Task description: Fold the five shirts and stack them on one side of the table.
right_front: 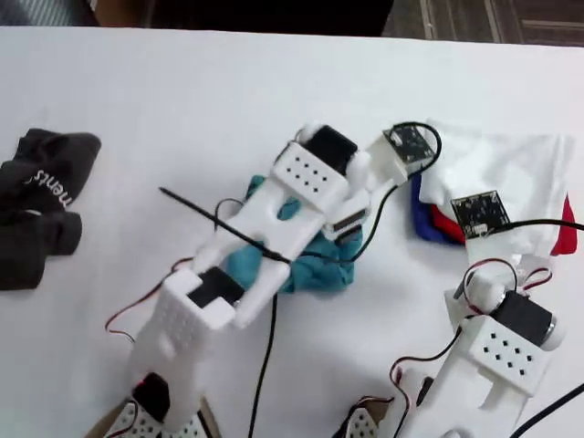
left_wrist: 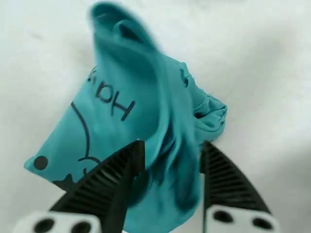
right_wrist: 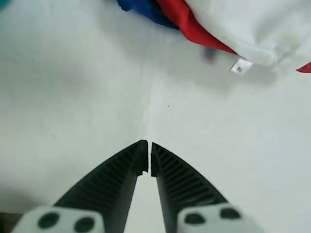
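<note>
Two grippers, two different states. Your left gripper [left_wrist: 170, 158] has its jaws part-way apart, with a thick bunch of the teal shirt [left_wrist: 131, 97] pinched between them. The rest of that shirt spreads beyond the tips over the white table [left_wrist: 272, 58], near its middle. Your right gripper [right_wrist: 149, 155] has its jaws almost touching, nothing between them, above bare tabletop. Beyond its tips lies the stack: white shirt [right_wrist: 262, 24] on top, red shirt [right_wrist: 192, 26] and blue shirt [right_wrist: 143, 7] underneath. At the table's other side, the black shirt [right_front: 41, 201] lies crumpled.
</note>
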You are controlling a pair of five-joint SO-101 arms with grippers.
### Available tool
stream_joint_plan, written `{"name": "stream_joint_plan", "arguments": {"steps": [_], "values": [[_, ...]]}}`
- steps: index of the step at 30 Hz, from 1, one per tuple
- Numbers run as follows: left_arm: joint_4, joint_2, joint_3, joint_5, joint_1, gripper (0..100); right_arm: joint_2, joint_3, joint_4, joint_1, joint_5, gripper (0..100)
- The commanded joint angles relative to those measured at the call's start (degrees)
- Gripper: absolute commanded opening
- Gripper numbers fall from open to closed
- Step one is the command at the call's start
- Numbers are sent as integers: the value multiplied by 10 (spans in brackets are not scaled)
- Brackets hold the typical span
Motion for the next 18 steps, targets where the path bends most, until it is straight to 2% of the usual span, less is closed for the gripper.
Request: {"name": "stream_joint_plan", "arguments": {"steps": [1, 4, 7, 9, 12, 14, 18], "values": [[11, -33, -57, 3, -47, 255, -12, 9, -29, 0, 4, 22], [12, -57, -75, 3, -102, 255, -12, 30, -51, -1, 4, 22], [12, -69, -73, 3, -178, 251, -12, 49, -65, -32, 4, 22], [11, -62, -73, 2, -232, 214, -12, 48, -65, -77, 3, 22], [10, -49, -73, 2, -303, 9, -10, 26, -87, -165, -1, 22], [10, -37, -73, 2, -343, 41, 11, 3, -107, -223, -2, 22], [7, -7, -74, 4, -411, 26, 131, -102, -130, -309, -42, 22]]}}
